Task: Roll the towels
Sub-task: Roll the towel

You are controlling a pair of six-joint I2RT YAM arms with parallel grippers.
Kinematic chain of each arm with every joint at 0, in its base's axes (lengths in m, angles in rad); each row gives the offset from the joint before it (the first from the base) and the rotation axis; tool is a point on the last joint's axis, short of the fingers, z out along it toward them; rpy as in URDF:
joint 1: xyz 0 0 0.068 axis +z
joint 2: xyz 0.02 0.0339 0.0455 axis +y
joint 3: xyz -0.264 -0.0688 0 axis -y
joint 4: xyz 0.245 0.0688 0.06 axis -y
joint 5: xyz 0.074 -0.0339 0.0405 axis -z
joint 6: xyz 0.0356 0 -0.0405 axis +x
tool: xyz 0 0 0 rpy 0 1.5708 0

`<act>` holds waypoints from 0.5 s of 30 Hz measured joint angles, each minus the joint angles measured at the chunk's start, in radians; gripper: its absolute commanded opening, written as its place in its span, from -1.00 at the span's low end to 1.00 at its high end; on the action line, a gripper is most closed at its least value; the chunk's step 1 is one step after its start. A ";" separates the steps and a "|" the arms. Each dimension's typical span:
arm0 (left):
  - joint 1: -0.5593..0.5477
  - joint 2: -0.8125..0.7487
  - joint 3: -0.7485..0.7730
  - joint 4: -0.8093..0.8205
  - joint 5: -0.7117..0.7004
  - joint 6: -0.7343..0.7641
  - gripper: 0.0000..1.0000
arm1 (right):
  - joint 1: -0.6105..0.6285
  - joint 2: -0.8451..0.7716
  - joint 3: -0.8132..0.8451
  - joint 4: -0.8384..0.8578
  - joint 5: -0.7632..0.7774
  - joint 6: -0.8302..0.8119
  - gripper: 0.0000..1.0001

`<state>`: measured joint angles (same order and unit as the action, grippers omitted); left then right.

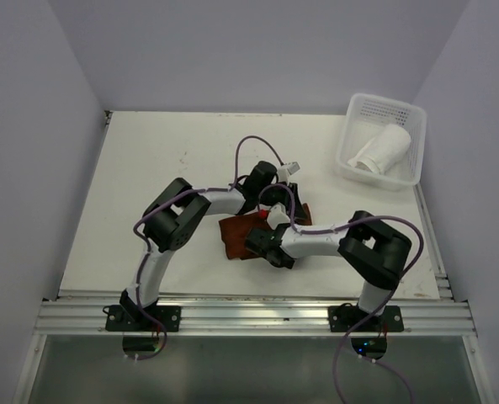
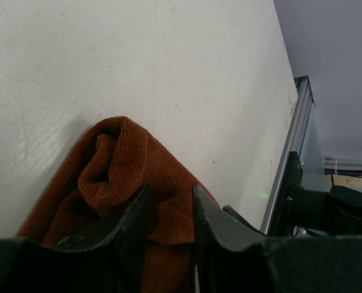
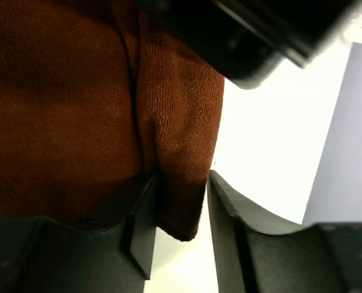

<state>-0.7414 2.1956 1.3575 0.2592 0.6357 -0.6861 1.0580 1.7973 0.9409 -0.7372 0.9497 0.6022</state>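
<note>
Between the left fingers (image 2: 129,223), a fold of the rust-brown towel (image 2: 116,165) is sitting loose on the table (image 2: 168,61). The right fingers (image 3: 229,210) are standing parted around its edge (one finger touching), so the loose bundle is probably risking unwinding if the left pulls alone.

The rust-brown towel (image 2: 119,177) is nubby cloth; the table (image 2: 138,61) matt.

We see a white perforated plastic basket (image 1: 379,108) sitting at the far right corner of the white table (image 1: 165,151), with pale grey walls (image 1: 257,50) closing in three sides and an aluminium rail (image 1: 257,318) running along the near edge.
</note>
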 measured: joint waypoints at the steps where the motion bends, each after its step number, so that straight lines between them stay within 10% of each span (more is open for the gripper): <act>1: -0.004 0.000 0.000 -0.001 -0.006 0.001 -0.27 | -0.001 -0.024 -0.016 0.008 -0.010 -0.007 -0.10; 15: -0.005 0.021 -0.013 0.018 -0.031 -0.002 -0.29 | 0.019 -0.551 -0.291 0.302 -0.202 -0.007 0.29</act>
<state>-0.7464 2.2166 1.3449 0.2771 0.6044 -0.6876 1.0771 1.2465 0.6498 -0.4351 0.7475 0.5953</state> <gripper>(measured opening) 0.356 0.626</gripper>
